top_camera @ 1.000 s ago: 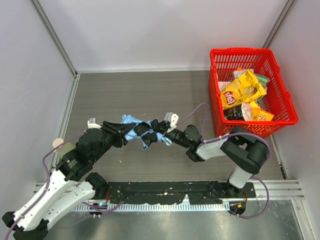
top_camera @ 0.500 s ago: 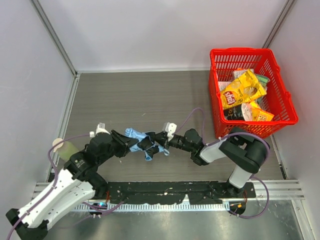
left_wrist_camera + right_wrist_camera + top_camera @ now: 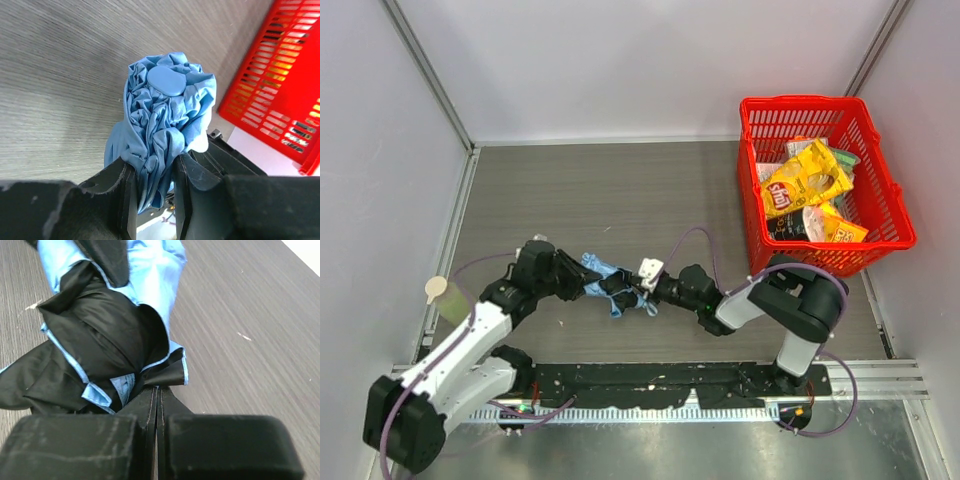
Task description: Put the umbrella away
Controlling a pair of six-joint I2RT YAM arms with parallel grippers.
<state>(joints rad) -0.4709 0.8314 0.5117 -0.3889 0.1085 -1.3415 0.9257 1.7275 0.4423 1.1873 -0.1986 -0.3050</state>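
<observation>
Umbrella: the umbrella (image 3: 610, 284) is folded into a crumpled bundle of light blue fabric with black folds on one side. It is held over the near middle of the table, stretched between the two grippers and well to the left of the basket.
Umbrella end: in the left wrist view the umbrella (image 3: 165, 130) bunches up beyond the fingers and ends in an oval blue cap (image 3: 165, 81).
Contact with table: the bundle is held up above the surface, between the two grippers.
Left gripper: the left gripper (image 3: 586, 287) reaches in from the left. In its own view the left gripper (image 3: 152, 200) has its two fingers narrowed onto the blue fabric, which fills the gap between them.
Right gripper: the right gripper (image 3: 638, 294) comes in from the right. In its own view the right gripper (image 3: 156, 402) has its fingers pressed almost together, pinching a thin black edge of the umbrella (image 3: 115, 315).
Table: grey wood-grain table (image 3: 620, 190), with pale walls on the left, far and right sides.
Basket: a red plastic basket (image 3: 795, 101) stands at the far right, holding snack bags (image 3: 803, 180), one of them yellow.
Left edge: a small pale object with a round top (image 3: 437, 290) sits near the left wall, beside the left arm.
</observation>
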